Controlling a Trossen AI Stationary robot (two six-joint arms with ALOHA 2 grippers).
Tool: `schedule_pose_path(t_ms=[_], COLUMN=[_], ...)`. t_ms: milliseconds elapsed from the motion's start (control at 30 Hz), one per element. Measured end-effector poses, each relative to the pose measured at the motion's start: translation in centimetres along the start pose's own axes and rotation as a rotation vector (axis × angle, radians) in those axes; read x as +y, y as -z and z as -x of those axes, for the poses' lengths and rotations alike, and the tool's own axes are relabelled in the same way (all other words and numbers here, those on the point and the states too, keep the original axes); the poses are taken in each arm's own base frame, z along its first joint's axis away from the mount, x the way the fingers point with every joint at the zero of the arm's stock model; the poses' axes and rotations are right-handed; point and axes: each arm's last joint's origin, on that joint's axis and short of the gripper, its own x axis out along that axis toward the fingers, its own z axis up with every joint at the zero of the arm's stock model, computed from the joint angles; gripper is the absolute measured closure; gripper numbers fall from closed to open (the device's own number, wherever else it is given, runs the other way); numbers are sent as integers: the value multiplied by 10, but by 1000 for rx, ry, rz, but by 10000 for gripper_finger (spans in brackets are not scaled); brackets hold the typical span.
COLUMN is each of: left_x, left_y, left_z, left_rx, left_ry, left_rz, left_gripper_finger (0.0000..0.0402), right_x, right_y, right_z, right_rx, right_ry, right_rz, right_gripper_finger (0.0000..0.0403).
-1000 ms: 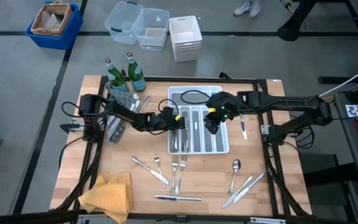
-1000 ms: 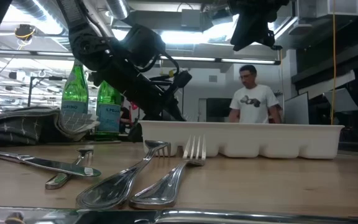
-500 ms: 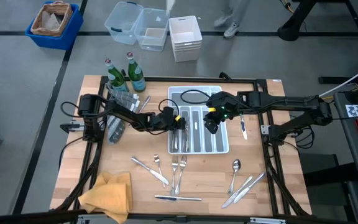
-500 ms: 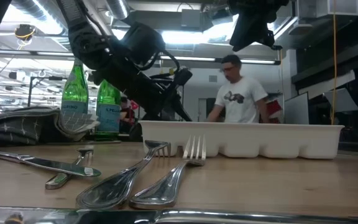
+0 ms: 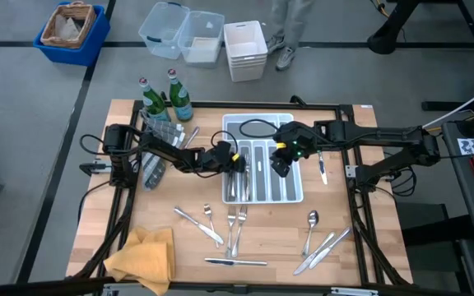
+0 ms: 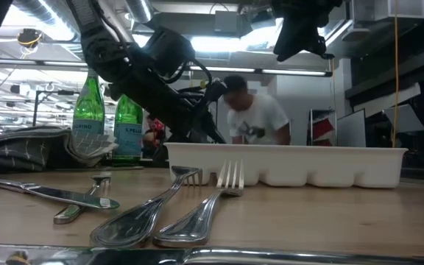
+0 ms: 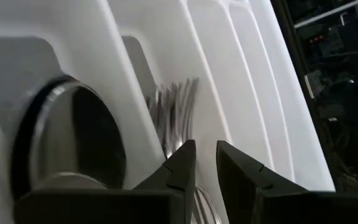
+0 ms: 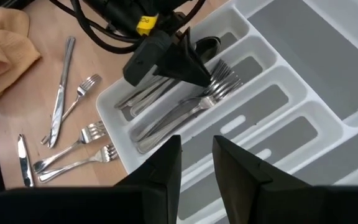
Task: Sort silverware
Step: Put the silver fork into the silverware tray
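The sorting is partly done, by the look of it. The white tray (image 5: 263, 169) sits near the middle of the worktop (image 5: 130, 226), and its leftmost slots already hold forks (image 8: 185, 106) and other pieces, while the slots toward 3 o'clock look bare. The left gripper (image 5: 235, 163) hangs over the fork slot at the tray's 9 o'clock edge, fingers (image 7: 182, 163) slightly parted and holding nothing visible, so a piece seems just released. The right gripper (image 5: 280, 164) hovers over the tray's centre, fingers apart and empty. Much silverware is left: a cluster of forks and knives (image 5: 220, 222) at 6 o'clock, a spoon and knives (image 5: 319, 238) at 5 o'clock, and one knife (image 5: 322, 168) just beside the tray at 3 o'clock.
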Motion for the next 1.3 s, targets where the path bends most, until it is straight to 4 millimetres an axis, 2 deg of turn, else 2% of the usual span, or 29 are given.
schedule_pose_path(t_ms=[300,600,800,1000,1167,1300], left_x=[-13,-42,-58,-68,-71,-68], left_y=[-4,-23,-31,-31,-29,-28], left_z=[10,40,61,81,100,118], left_rx=[76,70,130,191,235,280], left_ry=[95,250,372,430,394,340], left_rz=[-20,-72,-96,-157,-224,-291], left_gripper_finger=[349,357,357,363,364,362], right_x=[-3,4,27,54,74,89], right_y=[7,12,25,39,56,75], right_z=[0,1,3,-1,-18,-39], right_rx=[70,143,161,67,12,46], right_ry=[35,-73,-114,-121,-124,-117], right_rz=[-1,-55,-26,-56,-119,-165], right_gripper_finger=[307,307,307,307,307,307])
